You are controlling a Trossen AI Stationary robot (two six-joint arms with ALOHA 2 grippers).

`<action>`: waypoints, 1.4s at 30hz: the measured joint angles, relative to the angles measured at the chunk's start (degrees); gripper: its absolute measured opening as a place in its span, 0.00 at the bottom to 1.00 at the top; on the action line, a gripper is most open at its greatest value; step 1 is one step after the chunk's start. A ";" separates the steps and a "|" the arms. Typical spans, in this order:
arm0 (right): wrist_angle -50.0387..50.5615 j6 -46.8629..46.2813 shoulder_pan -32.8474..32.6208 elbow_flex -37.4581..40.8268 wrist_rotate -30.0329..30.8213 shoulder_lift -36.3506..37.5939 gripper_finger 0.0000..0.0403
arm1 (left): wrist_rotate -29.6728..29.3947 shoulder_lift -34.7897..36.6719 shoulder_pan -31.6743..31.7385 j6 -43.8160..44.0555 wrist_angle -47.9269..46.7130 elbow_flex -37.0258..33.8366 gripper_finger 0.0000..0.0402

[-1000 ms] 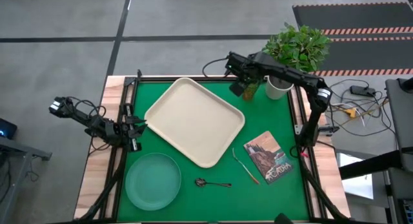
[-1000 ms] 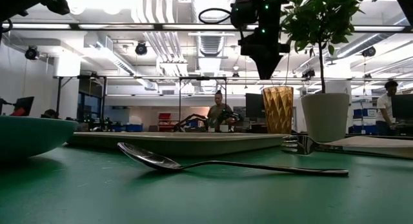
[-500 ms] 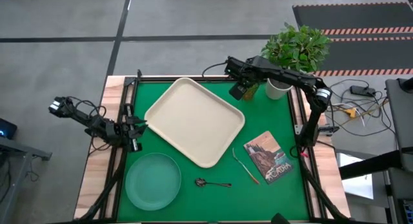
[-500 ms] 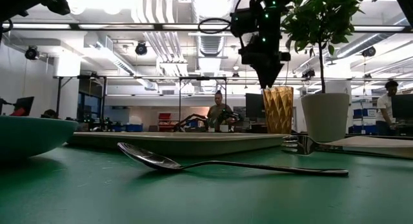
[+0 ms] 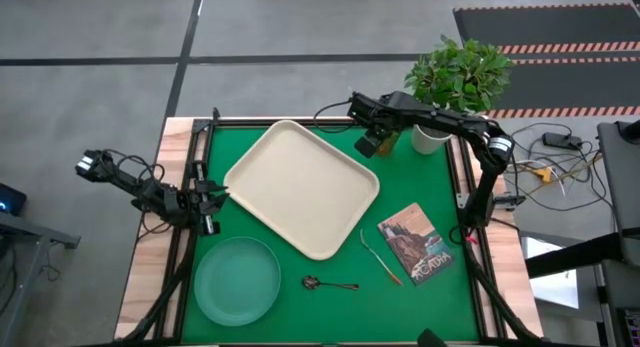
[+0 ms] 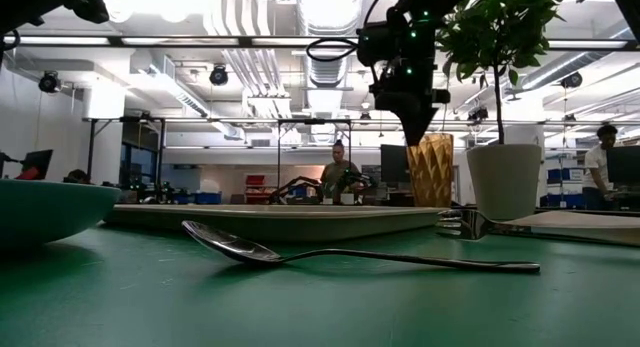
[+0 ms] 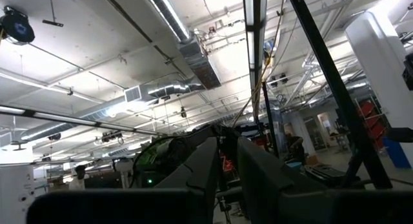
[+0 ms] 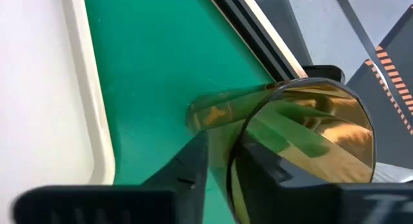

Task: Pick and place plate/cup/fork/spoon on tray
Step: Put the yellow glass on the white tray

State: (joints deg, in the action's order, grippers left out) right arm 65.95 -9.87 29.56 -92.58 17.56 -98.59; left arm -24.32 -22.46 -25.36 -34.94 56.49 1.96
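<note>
cup (image 8: 303, 143): amber ribbed tumbler, upright on the green mat at the far right of the table, just beside the tray's far-right edge and next to the white plant pot (image 5: 430, 138)
right gripper (image 5: 370, 143): at the cup's rim on the tray side; in the right wrist view one finger (image 8: 187, 169) sits outside the wall and the other reaches over the rim into the cup; narrow gap, fingers straddle the wall but I can't tell if they are clamped
step: judged as rim grasp of cup, not lifted, cup base on the mat in the low view
tray (image 5: 300, 187): cream, centre of table, set at an angle, nothing on it
plate (image 5: 237, 279): teal, near-left corner of mat, off the tray
spoon (image 5: 330, 283): on mat near the front, between plate and book
fork (image 5: 379, 257): on mat, just beside the book (image 5: 420, 242), off the tray
left gripper (image 5: 205, 202): parked at left table edge, near the tray's left corner; fingers close together in the left wrist view, holding nothing
risk 1: one-wall pinch on a smooth ribbed tumbler, may slip or swing when lifted
risk 2: closing off-centre could push the cup over toward the pot
risk 3: pot and leaves crowd the arm, a lift could brush them
risk 4: carrying low could clip the tray rim
</note>
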 joint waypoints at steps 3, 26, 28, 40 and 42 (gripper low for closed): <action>-0.43 -0.03 0.00 0.00 -0.03 0.00 0.06 | 0.00 -0.02 0.00 0.00 0.01 0.02 0.11; -8.99 5.46 -1.07 -11.79 -6.63 0.22 0.02 | 0.01 0.00 0.00 -0.02 0.00 0.00 0.11; -10.01 5.51 -1.82 -12.29 -9.34 0.22 0.02 | 0.02 -0.02 0.00 -0.02 0.04 0.00 0.11; -12.46 5.52 -10.70 -13.00 -16.53 -0.82 0.02 | 0.01 0.00 0.00 -0.50 0.02 0.00 0.11; -12.69 5.57 -12.40 -13.00 -16.57 -2.05 0.02 | 0.00 0.02 0.00 -0.52 0.08 0.00 0.11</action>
State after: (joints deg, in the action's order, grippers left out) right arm 53.26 -4.30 17.17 -105.58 0.99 -100.63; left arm -24.32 -22.44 -25.36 -35.46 56.57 1.96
